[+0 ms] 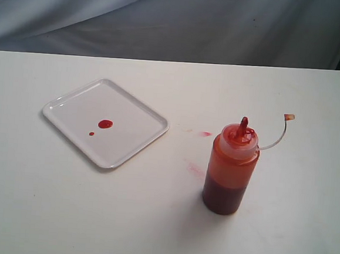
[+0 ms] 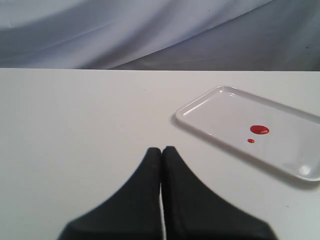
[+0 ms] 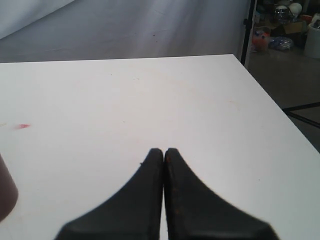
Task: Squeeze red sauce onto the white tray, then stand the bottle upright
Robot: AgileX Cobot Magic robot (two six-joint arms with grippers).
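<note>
The bottle (image 1: 230,170) stands upright on the white table at the right, its red nozzle up and its small cap (image 1: 289,117) hanging out on a thin tether. A dark sliver of the bottle (image 3: 7,192) shows at the edge of the right wrist view. The white tray (image 1: 135,141) lies at the left with a round blob of red sauce (image 1: 105,124) and a tiny dot beside it. The left wrist view shows the tray (image 2: 210,107) and sauce (image 2: 259,130) too. My left gripper (image 2: 162,148) and right gripper (image 3: 164,150) are both shut and hold nothing. Neither arm shows in the exterior view.
Faint pinkish-red smears (image 1: 197,170) mark the table between tray and bottle. The table's right edge (image 3: 272,102) drops off to a floor with a black stand and clutter. A grey cloth backdrop hangs behind the table.
</note>
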